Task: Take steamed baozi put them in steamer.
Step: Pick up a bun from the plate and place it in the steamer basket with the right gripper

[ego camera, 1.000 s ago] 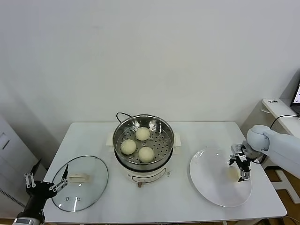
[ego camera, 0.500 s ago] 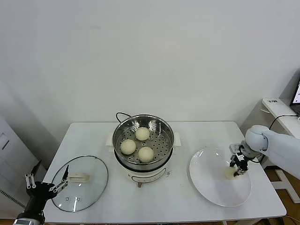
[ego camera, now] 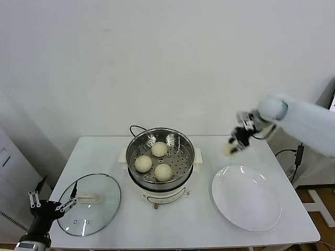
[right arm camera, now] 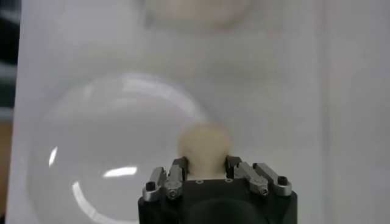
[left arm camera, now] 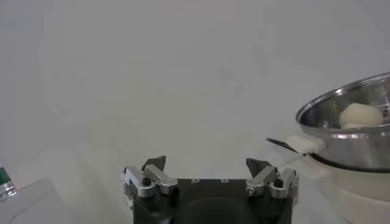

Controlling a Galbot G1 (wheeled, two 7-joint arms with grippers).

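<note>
1. Head view: the right gripper [ego camera: 234, 146] hangs in the air above the white surface [ego camera: 104, 157], between the steamer [ego camera: 160, 157] and the far edge of the plate [ego camera: 246, 197], its jaws clamped on the fourth baozi [ego camera: 227, 150], held clear of everything so it can be carried across to the basket.

2. Three baozi [ego camera: 154, 160] already sit clustered on the steamer's perforated floor, leaving room on the side nearer the carrying arm; the plate is bare, so this looks to be the last bun of the task.

3. From the right wrist camera, the bun [right arm camera: 204, 145] shows pinched between the two fingers [right arm camera: 175, 176], with the plate [right arm camera: 91, 146] well below it.

4. The glass lid [ego camera: 89, 204] lies flat on the surface on the steamer's left, off the pot, which keeps the basket open for loading.

5. The left gripper [ego camera: 51, 206] waits raised by the lid's near-left edge, jaws apart and empty, as its wrist view [left arm camera: 210, 176] confirms.

6. Half a second ago the right gripper was down on the plate closing around this bun; it has since lifted it and swung it toward the steamer. The lid, the three buns and the left arm are unchanged.
</note>
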